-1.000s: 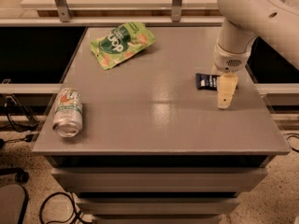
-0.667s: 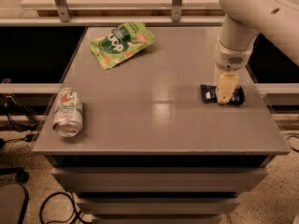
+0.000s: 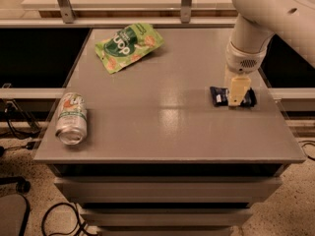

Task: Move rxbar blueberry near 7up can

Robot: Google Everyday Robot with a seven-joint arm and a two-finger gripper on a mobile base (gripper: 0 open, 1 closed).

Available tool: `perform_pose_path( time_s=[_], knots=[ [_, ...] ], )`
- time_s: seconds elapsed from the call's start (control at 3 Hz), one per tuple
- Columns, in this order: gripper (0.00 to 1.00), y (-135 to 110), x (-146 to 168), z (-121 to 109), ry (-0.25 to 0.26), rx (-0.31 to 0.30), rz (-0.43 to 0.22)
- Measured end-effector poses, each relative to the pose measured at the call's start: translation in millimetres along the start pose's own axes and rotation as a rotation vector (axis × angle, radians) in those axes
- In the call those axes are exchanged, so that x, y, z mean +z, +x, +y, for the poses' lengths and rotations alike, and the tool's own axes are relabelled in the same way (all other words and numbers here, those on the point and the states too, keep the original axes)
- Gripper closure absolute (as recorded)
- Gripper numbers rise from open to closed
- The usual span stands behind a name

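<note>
the soda can (image 3: pixel 71 119) lies on its side at the table's (image 3: pixel 162 136) front left edge. well apart, on the right, the dark blue snack bar (image 3: pixel 218 96) is pinched by the gripper (image 3: pixel 237 100) lowered over its middle. farthest back lies a green chip bag (image 3: pixel 129 45).

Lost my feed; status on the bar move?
Gripper over rxbar blueberry, table right side. 7up can lying far left. Chip bag at back, off the path.

The arm (image 3: pixel 268 14) is smooth, rounded white with small dark holes. Its pale yellow gripper (image 3: pixel 237 100) sits right of centre.
</note>
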State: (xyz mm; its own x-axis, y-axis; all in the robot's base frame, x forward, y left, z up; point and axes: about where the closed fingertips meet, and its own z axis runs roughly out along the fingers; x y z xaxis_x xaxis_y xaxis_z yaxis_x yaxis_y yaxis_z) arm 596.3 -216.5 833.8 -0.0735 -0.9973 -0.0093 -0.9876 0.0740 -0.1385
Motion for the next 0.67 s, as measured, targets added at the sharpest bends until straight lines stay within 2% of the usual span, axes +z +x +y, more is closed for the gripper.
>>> perform_pose_path(
  time_s=[0.33,0.67],
  knots=[
    [1.00,-21,-12,8,0.011,-0.083,-0.051],
    [1.00,-52,-25,23,-0.008,-0.209,-0.110]
  ],
)
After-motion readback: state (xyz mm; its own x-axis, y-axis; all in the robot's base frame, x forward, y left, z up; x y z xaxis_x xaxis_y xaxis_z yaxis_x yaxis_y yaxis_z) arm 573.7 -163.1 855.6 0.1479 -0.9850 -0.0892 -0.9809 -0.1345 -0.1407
